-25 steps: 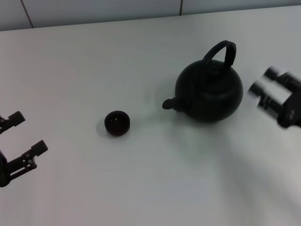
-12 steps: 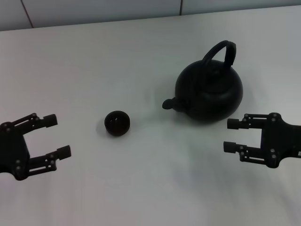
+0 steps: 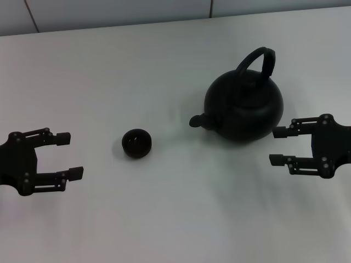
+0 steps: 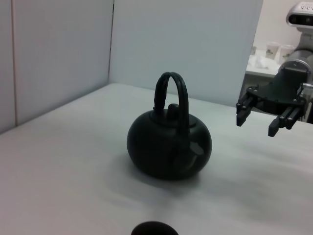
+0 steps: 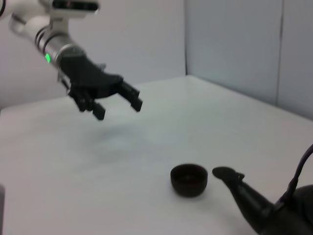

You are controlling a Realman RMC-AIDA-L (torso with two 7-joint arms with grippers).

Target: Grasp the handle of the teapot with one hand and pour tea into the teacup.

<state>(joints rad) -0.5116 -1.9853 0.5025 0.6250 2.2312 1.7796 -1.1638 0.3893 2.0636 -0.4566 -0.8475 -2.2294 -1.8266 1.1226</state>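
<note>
Taking the teapot (image 3: 244,108) as landmark: nearest the robot, the right gripper (image 3: 281,146) hangs just beside its body on the right, jaws partly open and empty. The left gripper (image 3: 68,155), wide open, sits well to the left, beyond the teacup (image 3: 136,143), which stands off the spout. The pot looks heavy and rigid; its arched handle (image 3: 259,59), farthest back, is the place to grip, at the crown.
</note>
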